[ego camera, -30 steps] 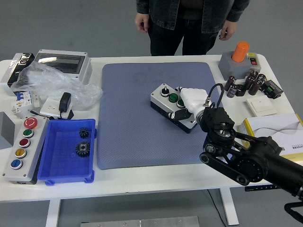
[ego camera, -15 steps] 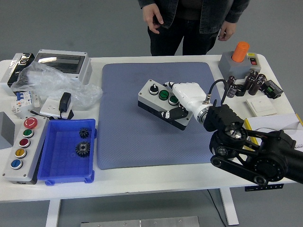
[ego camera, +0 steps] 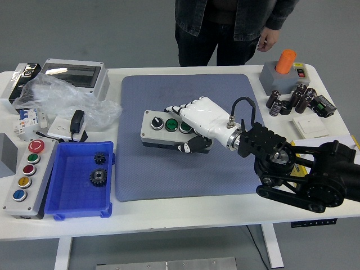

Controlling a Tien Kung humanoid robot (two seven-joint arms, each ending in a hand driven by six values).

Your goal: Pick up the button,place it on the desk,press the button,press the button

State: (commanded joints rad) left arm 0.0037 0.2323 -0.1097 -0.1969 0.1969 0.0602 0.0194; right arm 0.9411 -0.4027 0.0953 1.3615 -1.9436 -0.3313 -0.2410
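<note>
button box gripped on the mat, clutter on both flanks

the right hand reaches in from the right and is clenched around the right end of the button box, fingers over its far edge and thumb against its near side. the box is a grey unit with a black knob and two green buttons on top, and it sits over the middle of the blue-grey mat on the white counter. whether its base touches the mat cannot be told.

nothing lies on the mat around the box. to the left, a crumpled clear plastic bag sits near a grey enclosure with a clear lid, a black plug adapter and a small breaker. at the left edge lies a long control station with red, green, red, yellow and blue buttons. just beside it, a blue bin holds two dark gears, apart from each other.

to the right, a grey box with an orange knob stands at the far corner, a cluster of black capacitors just in front of it, then a white wall switch.

a person stands at the far side, hands off the counter.
</note>
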